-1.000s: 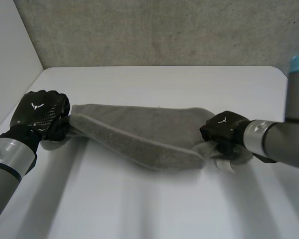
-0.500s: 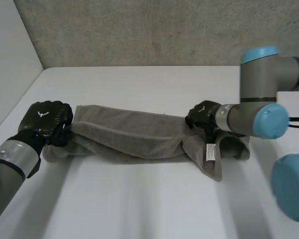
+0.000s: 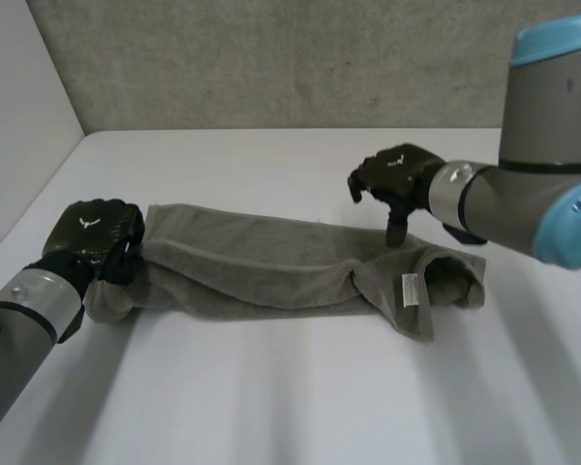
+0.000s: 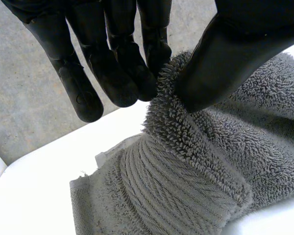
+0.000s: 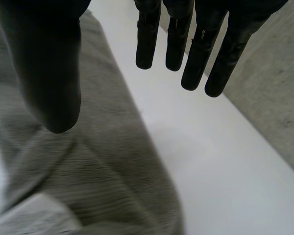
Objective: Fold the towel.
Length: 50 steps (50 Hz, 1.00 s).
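While the towel (image 3: 271,266) lies in a long, rumpled roll across the white worktop (image 3: 290,397), the left hand (image 3: 95,235) pinches its left end, the terry edge nipped between thumb and fingers. The right hand (image 3: 399,176) hangs over the far edge of the right end, fingers straight and spread, thumb apart, holding nothing; whether a fingertip touches the cloth is unclear. A white label (image 3: 408,291) shows on the folded-over right end.

Print on towel (image 3: 261,262) label (image 3: 408,291) — too small
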Motion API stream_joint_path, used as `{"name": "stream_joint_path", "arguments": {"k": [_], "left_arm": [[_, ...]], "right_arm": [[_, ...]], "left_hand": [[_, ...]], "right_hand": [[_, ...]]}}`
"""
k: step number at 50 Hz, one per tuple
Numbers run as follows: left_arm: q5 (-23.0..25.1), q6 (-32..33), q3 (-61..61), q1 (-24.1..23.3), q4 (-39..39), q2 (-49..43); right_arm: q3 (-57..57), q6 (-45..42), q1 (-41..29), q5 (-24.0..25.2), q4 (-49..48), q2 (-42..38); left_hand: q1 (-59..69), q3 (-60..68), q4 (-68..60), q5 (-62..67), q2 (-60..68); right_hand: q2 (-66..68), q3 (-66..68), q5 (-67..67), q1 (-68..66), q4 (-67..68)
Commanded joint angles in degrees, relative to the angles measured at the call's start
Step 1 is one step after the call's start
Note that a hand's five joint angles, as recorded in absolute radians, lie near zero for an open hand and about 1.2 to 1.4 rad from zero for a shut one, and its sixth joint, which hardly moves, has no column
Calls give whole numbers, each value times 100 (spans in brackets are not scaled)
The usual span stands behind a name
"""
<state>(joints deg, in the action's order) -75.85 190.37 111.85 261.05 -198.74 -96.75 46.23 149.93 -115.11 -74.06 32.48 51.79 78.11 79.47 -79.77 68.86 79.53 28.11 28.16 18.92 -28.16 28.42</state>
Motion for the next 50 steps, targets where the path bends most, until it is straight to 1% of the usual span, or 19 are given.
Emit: {"name": "stream_joint_path", "arguments": {"k": [1, 2, 5, 7, 11, 13, 14, 16, 17, 19, 20, 22, 25, 34, 36, 44, 50], "left_arm": [[-17, -17, -5, -2, 2, 42], [-17, -26, -5, -2, 2, 51], [-17, -35, -14, -2, 2, 51], [-17, -44, -23, 7, 28, 77], [-17, -61, -14, 7, 37, 147], [-17, -70, -5, -2, 46, 217], [-17, -70, -5, -2, 46, 218], [-17, -70, 4, -2, 46, 323], [-17, -70, 4, -2, 46, 323], [-9, -88, 21, 7, 46, 437], [-9, -88, 21, 7, 46, 438], [-9, -114, 21, 7, 46, 560], [-9, -245, 30, 7, 46, 648], [18, -598, 48, -10, 55, 833], [18, -659, 74, -28, 55, 894], [18, -677, 74, -37, 55, 947], [27, -677, 83, -37, 64, 974]], "right_arm": [[2475, 1492, 50, -21, -1820, 954], [2827, 1730, 50, -38, -2102, 1069], [3112, 1935, 50, -56, -2325, 1123], [3540, 2258, 50, -56, -2587, 1158], [3832, 2523, 15, -144, -2861, 1167], [4051, 2716, -47, -310, -3167, 1158], [4052, 2717, -47, -311, -3168, 1158], [4183, 2769, -56, -599, -3431, 1114], [4184, 2770, -56, -601, -3432, 1114], [4254, 2770, -56, -960, -3712, 1079], [4254, 2770, -56, -961, -3713, 1079], [4307, 2761, -56, -1233, -3923, 1035], [4342, 2761, -56, -1339, -4038, 974], [4456, 2787, -73, -1348, -4302, 807], [4465, 2787, -204, -1357, -4399, 728], [4483, 3059, -345, -1348, -4452, 692], [4474, 3104, -363, -1339, -4469, 692]], "left_hand": [[189, 53, -23, 114, 47], [189, 53, -23, 114, 47], [189, 53, -23, 114, 47], [189, 53, -23, 114, 47], [189, 53, -23, 114, 47], [189, 53, -23, 114, 47], [189, 53, -23, 114, 47], [189, 53, -23, 114, 47], [189, 53, -23, 114, 47], [189, 53, -23, 114, 47], [189, 53, -23, 114, 47], [189, 53, -23, 114, 47], [189, 53, -23, 114, 47], [189, 53, -23, 114, 47], [189, 53, -23, 114, 47], [189, 53, -23, 114, 47], [189, 53, -23, 114, 47]], "right_hand": [[132, 127, 51, -127, 101], [132, 127, 51, -127, 101], [132, 127, 51, -127, 101], [132, 127, 51, -127, 101], [132, 127, 51, -127, 101], [115, 110, 35, -110, 84], [115, 110, 34, -110, 84], [115, 110, 34, -110, 84], [115, 110, 34, -110, 84], [115, 110, 34, -110, 84], [115, 110, 34, -110, 84], [115, 110, 34, -110, 84], [115, 110, 34, -110, 84], [148, 144, 68, -144, 118], [199, 194, 118, -194, 168], [434, 429, 354, -429, 403], [686, 681, 606, -681, 655]]}}
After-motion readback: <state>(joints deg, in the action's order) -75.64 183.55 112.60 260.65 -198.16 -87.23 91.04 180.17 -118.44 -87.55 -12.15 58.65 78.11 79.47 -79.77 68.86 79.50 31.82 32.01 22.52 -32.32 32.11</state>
